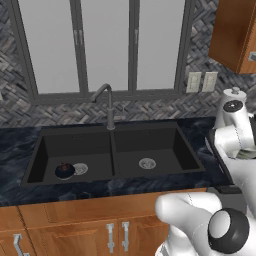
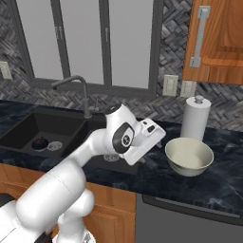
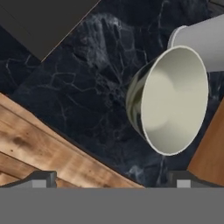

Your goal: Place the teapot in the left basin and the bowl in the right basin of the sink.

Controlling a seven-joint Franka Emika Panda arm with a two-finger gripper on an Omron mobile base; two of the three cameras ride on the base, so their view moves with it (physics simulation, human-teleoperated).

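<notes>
The dark teapot (image 1: pixel 65 171) (image 2: pixel 40 142) sits on the floor of the left basin (image 1: pixel 75 147) (image 2: pixel 45 126), beside its silver drain. The right basin (image 1: pixel 152 145) holds only its drain (image 1: pixel 147 163). The cream bowl (image 2: pixel 189 155) (image 3: pixel 175 100) stands upright on the dark counter to the right of the sink. My hand (image 2: pixel 144 140) hovers over the counter's front edge between the sink and the bowl, a short way left of the bowl. In the hand view my gripper (image 3: pixel 116 181) is open, its tips wide apart with nothing between them.
A white paper towel roll (image 2: pixel 195 117) (image 3: pixel 201 41) stands just behind the bowl. The grey faucet (image 1: pixel 107 102) (image 2: pixel 80 92) rises behind the sink's divider. A wooden wall cabinet (image 2: pixel 216 40) hangs above the roll. Wooden cabinet fronts (image 3: pixel 39 153) run below the counter.
</notes>
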